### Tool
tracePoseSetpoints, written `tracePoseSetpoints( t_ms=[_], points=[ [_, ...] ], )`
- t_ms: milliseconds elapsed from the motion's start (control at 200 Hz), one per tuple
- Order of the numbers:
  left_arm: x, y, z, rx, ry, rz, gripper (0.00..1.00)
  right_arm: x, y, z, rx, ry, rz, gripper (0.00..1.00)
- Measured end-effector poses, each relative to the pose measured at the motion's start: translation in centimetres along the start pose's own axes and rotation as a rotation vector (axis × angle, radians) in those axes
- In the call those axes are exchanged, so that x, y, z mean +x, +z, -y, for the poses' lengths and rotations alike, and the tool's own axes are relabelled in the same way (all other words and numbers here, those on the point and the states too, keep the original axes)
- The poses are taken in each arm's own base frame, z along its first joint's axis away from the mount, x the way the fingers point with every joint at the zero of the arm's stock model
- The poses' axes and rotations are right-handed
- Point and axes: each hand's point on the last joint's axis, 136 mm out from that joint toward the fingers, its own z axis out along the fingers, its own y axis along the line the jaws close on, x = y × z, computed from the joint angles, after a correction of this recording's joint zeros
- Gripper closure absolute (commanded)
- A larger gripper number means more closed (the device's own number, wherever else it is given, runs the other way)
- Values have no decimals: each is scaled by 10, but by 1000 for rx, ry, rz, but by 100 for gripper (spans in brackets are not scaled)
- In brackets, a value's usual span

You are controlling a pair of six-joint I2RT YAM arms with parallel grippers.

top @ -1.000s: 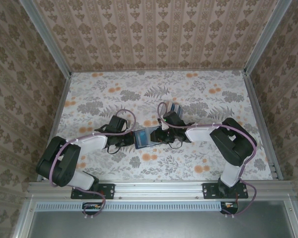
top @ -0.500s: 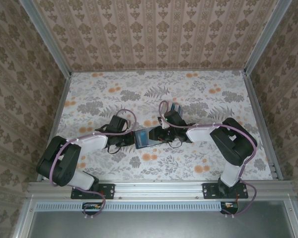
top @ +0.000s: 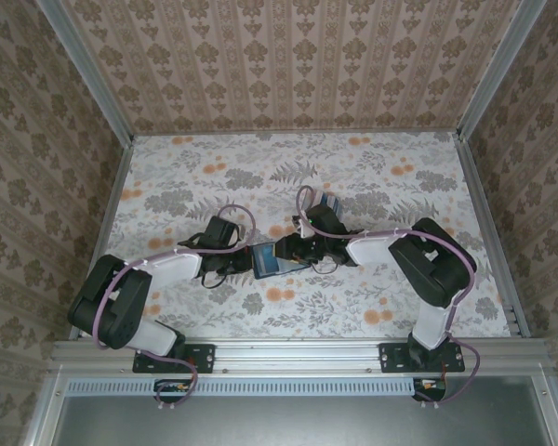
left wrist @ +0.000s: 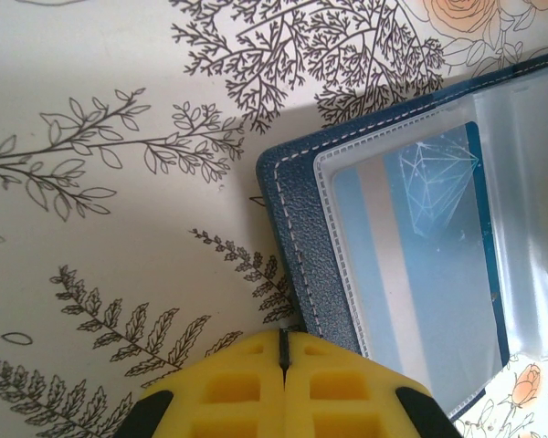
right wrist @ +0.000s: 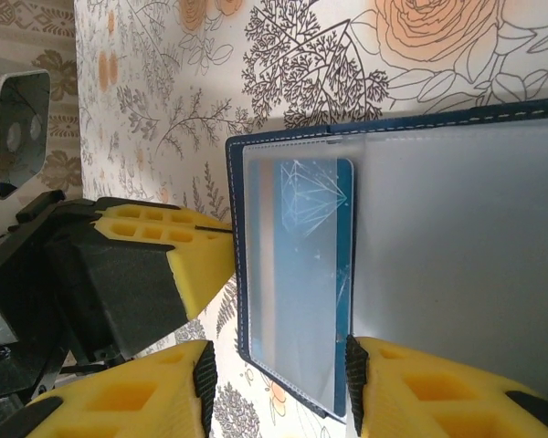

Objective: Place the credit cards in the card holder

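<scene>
**A:** Why is the left pincer (left wrist: 283, 351) shut at the left edge of the dark navy folding card holder (left wrist: 301, 228)?

**B:** To pin it, I'd guess. Its yellow fingers (left wrist: 228, 383) meet with no gap, and their tips touch the stitched leather. That keeps the open holder from sliding at the middle of the tabletop.

**A:** And the right pincer (right wrist: 279, 365)?

**B:** It reaches in from the right with its jaws apart, straddling the holder. A blue plastic card (right wrist: 297, 274) lies there under the clear sleeve (right wrist: 438, 237). Whether the pads press anything, I cannot tell. It is probably seating that card.

**A:** The surroundings?

**B:** A white floral-print tabletop (top: 400, 186) with grey leaves and orange blooms, and it looks smooth and slippery. Brown patterned wallpaper walls (top: 288, 65) enclose three sides. An aluminium rail (top: 298, 351) runs along the near edge.
</scene>
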Motion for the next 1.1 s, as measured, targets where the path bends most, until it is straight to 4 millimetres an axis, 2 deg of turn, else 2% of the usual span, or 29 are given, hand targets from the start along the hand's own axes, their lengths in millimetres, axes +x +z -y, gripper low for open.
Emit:
tracePoseSetpoints(
  t_ms=[120, 295, 395, 600, 800, 1100],
  points=[
    [0, 0, 0, 2, 0, 0, 100, -3, -4, 1, 35, -21, 5, 53],
    [0, 0, 0, 3, 1, 2, 100, -8, -29, 0, 118, -93, 45, 52],
    [0, 0, 0, 4, 1, 2, 100, -8, -36, 1, 145, -107, 58, 52],
    [0, 0, 0, 4, 1, 2, 100, 11, -38, 34, 245, -77, 26, 51],
    [0, 0, 0, 4, 1, 2, 100, 16, -34, 48, 284, -69, 5, 51],
    [0, 0, 0, 4, 1, 2, 100, 12, -27, 46, 284, -94, -1, 57]
  ],
)
